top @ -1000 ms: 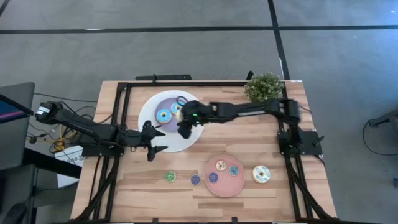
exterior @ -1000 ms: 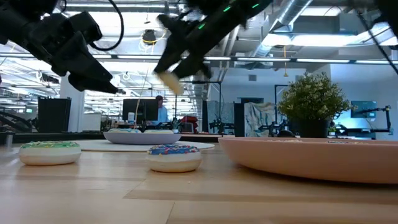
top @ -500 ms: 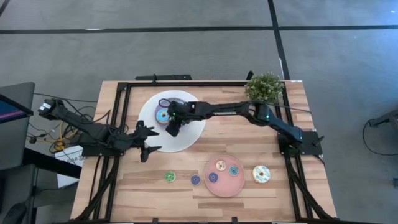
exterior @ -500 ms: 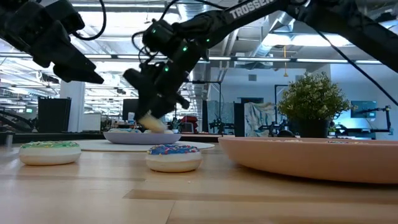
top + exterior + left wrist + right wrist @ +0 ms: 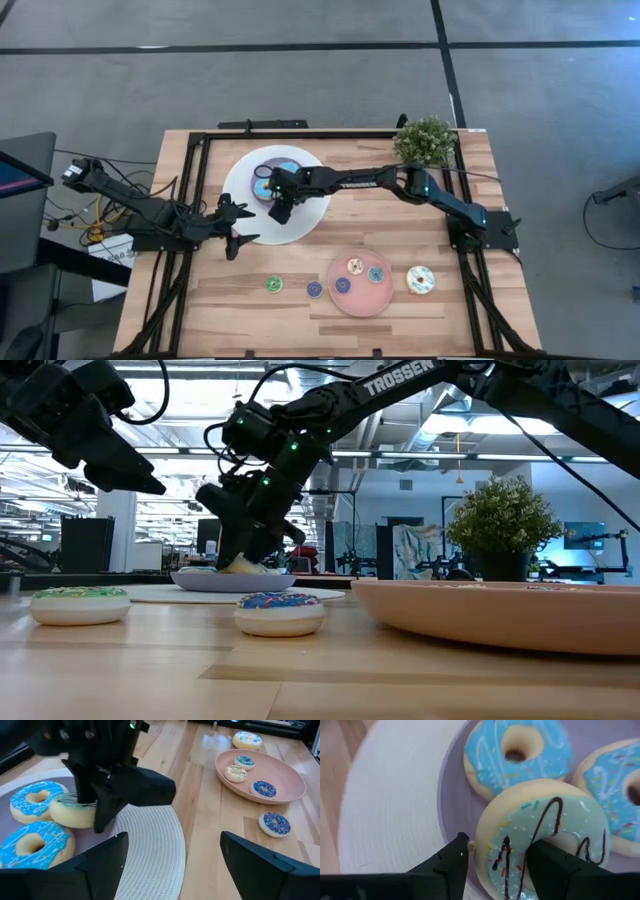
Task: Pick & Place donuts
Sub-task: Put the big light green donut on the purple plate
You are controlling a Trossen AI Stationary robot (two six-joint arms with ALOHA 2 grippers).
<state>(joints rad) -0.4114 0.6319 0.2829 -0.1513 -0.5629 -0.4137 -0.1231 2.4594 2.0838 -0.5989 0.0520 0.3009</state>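
Donut lowered onto the lilac plate

Right gripper (image 5: 497,857) pinches the cream-green donut (image 5: 545,837) across its ring, one finger outside the rim and one by the hole, leaning it on the lilac plate (image 5: 452,810) against two blue donuts (image 5: 517,755). It looks light and stiff, with smooth icing, so the bare rim seems the safest hold. Left gripper (image 5: 240,222) hangs spread wide beside the white plate (image 5: 300,222).

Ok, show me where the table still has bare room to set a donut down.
Bare wood lies between the potted plant and the pink plate, and left of the green mini donut. The lilac plate is crowded: the right hand holds a mint-iced donut against two blue ones.
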